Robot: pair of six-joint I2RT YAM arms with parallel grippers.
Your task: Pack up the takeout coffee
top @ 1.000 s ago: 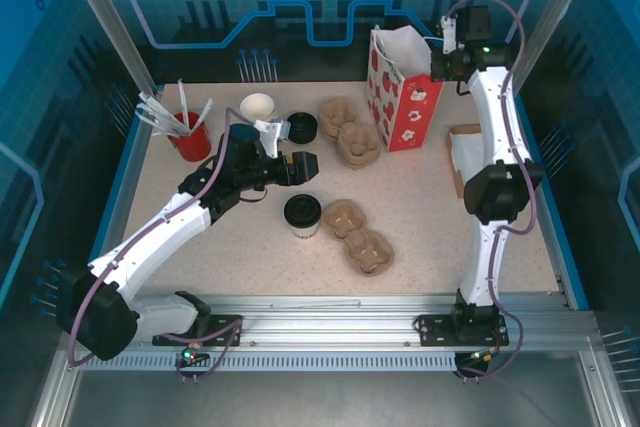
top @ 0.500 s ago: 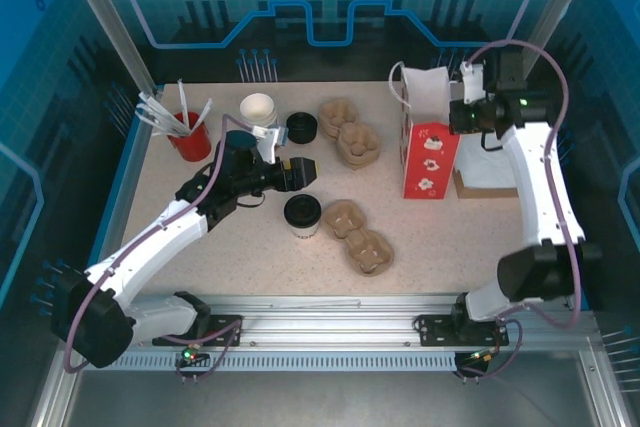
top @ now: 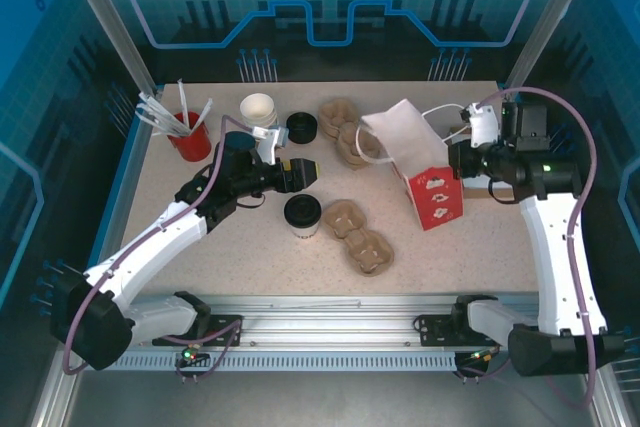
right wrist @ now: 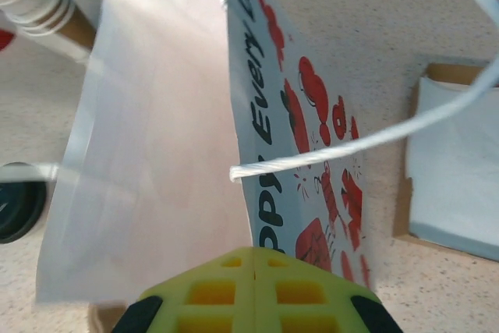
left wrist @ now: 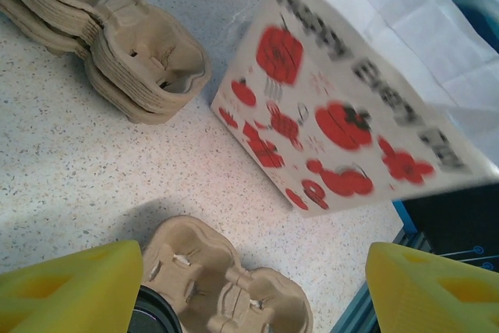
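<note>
**Bag tipped over toward the middle; coffee not yet picked up**

Near the middle of the table, the takeout coffee [top: 302, 213] stands upright where it stood a second ago. A pulp cup carrier [top: 358, 235] lies just to its right. Just beyond the cup hangs the left gripper [top: 303, 172]. Its jaws are wide apart with nothing between them, and it has barely shifted.

The change is on the right. The strawberry-print bag [top: 432, 197] was upright at the far right a second ago. It has been carried nearer, and it now leans hard, with its mouth turned left toward the cup. The right gripper [top: 462, 159] has its fingers pressed together, apparently clamped on the bag's top edge. I read this as presenting the opening so the other arm can load the cup; the pick-up itself is not yet begun.

Farther back lie a stack of pulp carriers [top: 350, 139], a loose black lid [top: 301, 127], a stack of white paper cups [top: 258, 107] and, far left, a red cup [top: 190, 137] of stirrers.

The overhead view gives only the layout. The left wrist view adds the bag's printed face, blurred, and a sliver of the coffee's lid [left wrist: 148, 319] beside one yellow finger. The right wrist view shows the bag's white inside, its cord handle [right wrist: 351, 146] looping free, and a cardboard tray [right wrist: 456, 193] of pale sheets to the right.
</note>
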